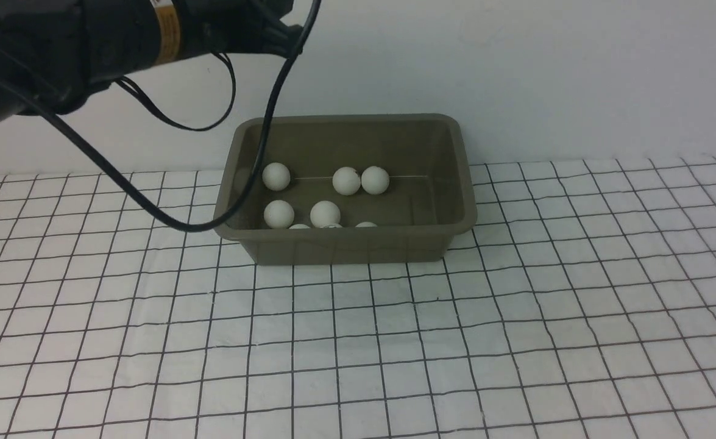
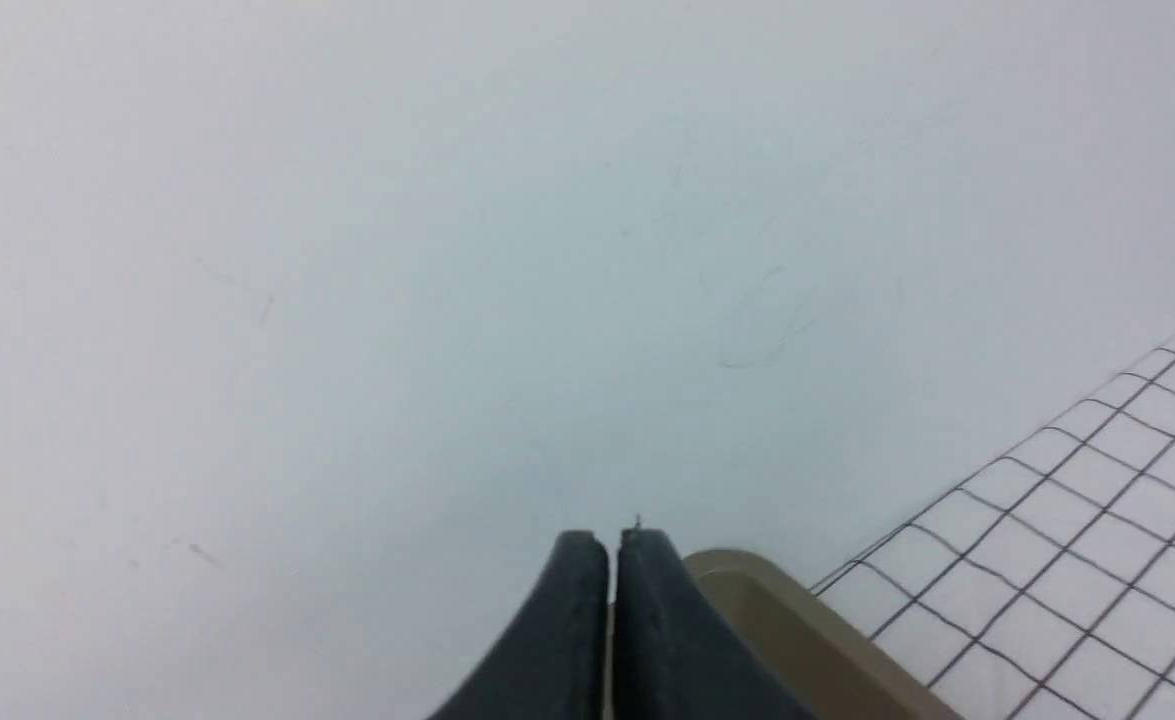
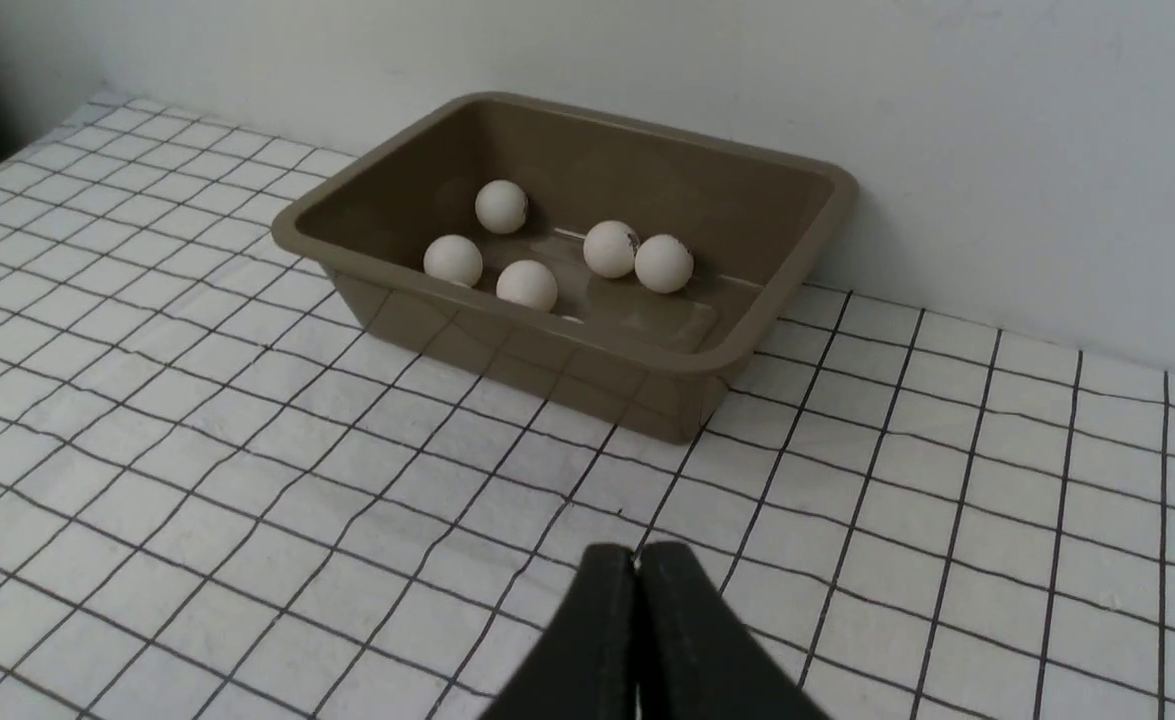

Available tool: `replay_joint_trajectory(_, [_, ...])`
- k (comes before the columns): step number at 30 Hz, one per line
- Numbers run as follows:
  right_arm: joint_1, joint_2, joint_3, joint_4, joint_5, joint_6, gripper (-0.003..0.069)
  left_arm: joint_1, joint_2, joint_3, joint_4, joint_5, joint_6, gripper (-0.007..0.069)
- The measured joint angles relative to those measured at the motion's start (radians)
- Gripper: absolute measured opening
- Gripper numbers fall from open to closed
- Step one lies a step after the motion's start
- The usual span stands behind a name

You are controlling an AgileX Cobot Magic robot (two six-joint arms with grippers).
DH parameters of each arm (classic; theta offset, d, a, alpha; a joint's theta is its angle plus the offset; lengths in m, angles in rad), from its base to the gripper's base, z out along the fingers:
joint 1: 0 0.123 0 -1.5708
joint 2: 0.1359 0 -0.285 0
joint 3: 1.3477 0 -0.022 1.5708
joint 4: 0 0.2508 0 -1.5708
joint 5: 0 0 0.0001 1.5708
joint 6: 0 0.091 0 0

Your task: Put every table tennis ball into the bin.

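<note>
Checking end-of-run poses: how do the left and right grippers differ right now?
The left gripper is raised beside a corner of the bin, facing the wall; the right gripper is also raised, over the grid cloth, well short of the bin and facing its balls. The left arm fills the front view's upper left; the right shows only at its right edge. Both are shut and empty.

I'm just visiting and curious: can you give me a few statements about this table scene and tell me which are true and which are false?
1. Several table tennis balls lie inside the bin. True.
2. A ball lies on the checked cloth in front of the bin. False: no ball shows outside the bin.
3. The right gripper has its jaws closed on nothing. True.
4. The left gripper holds a ball. False: its jaws are shut and empty.
5. The bin is tipped over. False: it stands upright.
</note>
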Motion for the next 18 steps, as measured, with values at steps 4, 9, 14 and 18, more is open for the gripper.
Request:
replay_joint_trajectory(4, [0.0, 0.0, 0.0, 0.0, 0.033, 0.0, -0.001, 0.0, 0.0, 0.0, 0.003, -0.036, -0.011, -0.0004])
replay_joint_trajectory(9, [0.0, 0.0, 0.0, -0.001, 0.078, 0.0, -0.001, 0.0, 0.032, 0.001, 0.007, -0.037, -0.012, -0.0004])
replay_joint_trajectory(14, [0.0, 0.0, 0.0, -0.001, 0.111, 0.0, -0.001, -0.008, 0.049, 0.012, 0.012, 0.006, -0.03, -0.0004])
replay_joint_trajectory(18, [0.0, 0.0, 0.0, -0.003, 0.113, 0.0, -0.001, -0.035, -0.085, 0.146, 0.009, 0.168, -0.036, -0.0004])
